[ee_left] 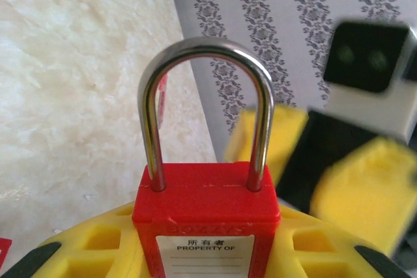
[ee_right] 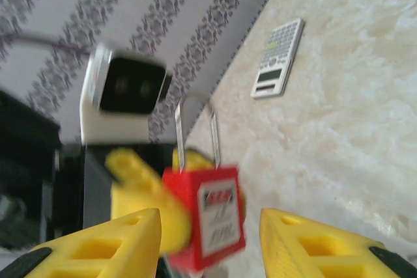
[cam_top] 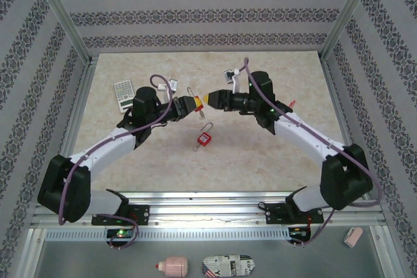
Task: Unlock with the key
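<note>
Padlock [cam_top: 194, 101] hangs above the middle of the table [cam_top: 260, 161], a little toward the far edge, pinched in the left gripper [cam_top: 186, 105]. From above, the right gripper [cam_top: 210, 99] faces it nose to nose from the right, just beside it, so the two arms meet tip to tip with the lock between them. The left arm carries the lock and the right is the free one. A calculator [cam_top: 124, 94] lies toward the far left corner. A small red piece [cam_top: 204, 138] with a metal ring lies on the table closer to the near edge, apart from both grippers; I cannot tell whether it is the key. From the left wrist, the lock's red body sits clamped between yellow fingers [ee_left: 98, 239] with its label facing the camera. Its shackle [ee_left: 205, 56] is shut and points sideways from the left gripper, toward the far edge of the table. The long axis therefore runs across the line between the two grippers, and I judge that the keyhole end is turned toward the near edge, clear of the left gripper. From the right wrist, that gripper's own fingers [ee_right: 98, 245] stand spread and hold nothing, with the lock just ahead of the gap, slightly tilted. Whether a key sits in the lock I cannot tell.
</note>
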{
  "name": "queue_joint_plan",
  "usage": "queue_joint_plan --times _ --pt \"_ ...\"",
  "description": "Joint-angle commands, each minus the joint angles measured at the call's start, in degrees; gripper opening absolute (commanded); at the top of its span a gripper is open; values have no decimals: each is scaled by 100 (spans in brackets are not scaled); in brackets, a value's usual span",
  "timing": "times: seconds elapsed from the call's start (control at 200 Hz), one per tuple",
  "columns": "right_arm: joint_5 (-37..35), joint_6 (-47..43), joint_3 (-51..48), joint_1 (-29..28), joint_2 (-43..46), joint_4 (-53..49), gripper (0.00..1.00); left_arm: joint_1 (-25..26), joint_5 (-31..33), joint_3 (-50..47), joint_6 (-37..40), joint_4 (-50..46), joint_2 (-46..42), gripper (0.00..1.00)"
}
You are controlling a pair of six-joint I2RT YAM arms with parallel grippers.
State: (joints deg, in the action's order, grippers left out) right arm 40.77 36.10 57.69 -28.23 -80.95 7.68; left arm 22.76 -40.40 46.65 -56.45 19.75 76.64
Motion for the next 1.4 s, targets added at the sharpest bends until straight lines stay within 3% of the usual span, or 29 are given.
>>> queue_joint_plan --times 0.0,0.14,0.395,0.919,1.089,1.314,1.399 --pt "-710 -1235 -143 -329 205 -1081 43 -35 324 375 282 -939 -70 0" --pt "-994 -1396 -86 -642 154 -1118 39 -18 385 421 301 -1034 -118 0" --pt "-1341 -1647 97 -709 0 -1480 35 -8 314 448 275 -1034 -144 0" --pt "-1257 -1597 196 -884 -171 -1286 36 57 243 451 239 -907 -68 0" --pt "-1300 -1571 262 -883 -236 -1277 25 117 235 470 257 -920 -25 0" --pt "-1280 -1523 381 -874 -365 -1224 0 172 213 432 200 -777 13 0" --pt "-1252 -1462 410 -879 -387 -1157 0 239 191 447 186 -736 75 0"
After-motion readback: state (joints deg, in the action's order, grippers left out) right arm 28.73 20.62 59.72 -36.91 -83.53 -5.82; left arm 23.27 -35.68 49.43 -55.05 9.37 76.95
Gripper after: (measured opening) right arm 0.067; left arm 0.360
